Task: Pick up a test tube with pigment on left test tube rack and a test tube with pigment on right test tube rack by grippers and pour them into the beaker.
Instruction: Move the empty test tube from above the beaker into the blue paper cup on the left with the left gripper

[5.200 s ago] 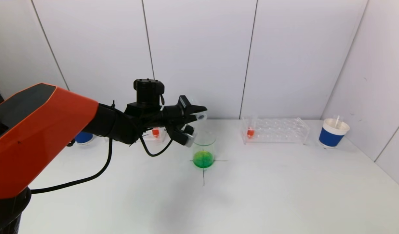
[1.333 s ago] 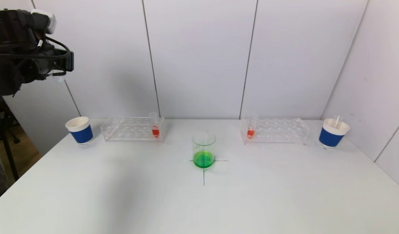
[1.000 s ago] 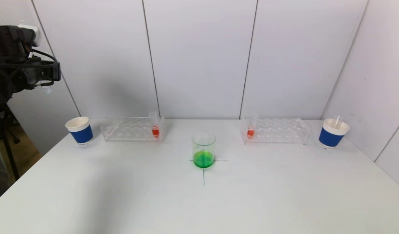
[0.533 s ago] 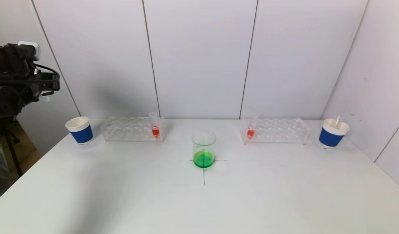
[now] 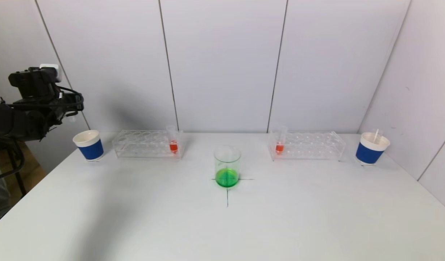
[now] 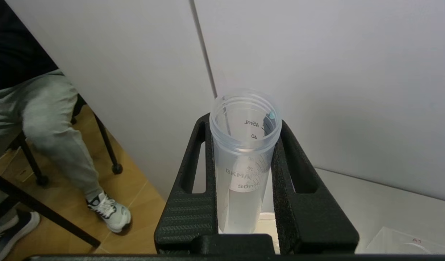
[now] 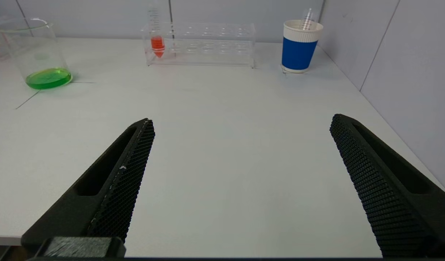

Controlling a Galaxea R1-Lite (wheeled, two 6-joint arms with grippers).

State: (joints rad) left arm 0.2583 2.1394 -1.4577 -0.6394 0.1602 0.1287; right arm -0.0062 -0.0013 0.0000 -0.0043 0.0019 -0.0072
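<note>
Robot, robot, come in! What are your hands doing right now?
Left gripper shut on empty test tube, above left paper cup. Right gripper open, over table. Beaker holds green liquid. Nothing in the way.

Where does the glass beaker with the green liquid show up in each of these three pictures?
Head view: the beaker stands mid-table on a drawn cross, between the two racks.
Left wrist view: not in it; that picture is filled by an empty tube clamped in the left gripper.
Right wrist view: the beaker stands far off across the table.
Shared landmark: the right rack's red tube, beside the beaker in both.
</note>
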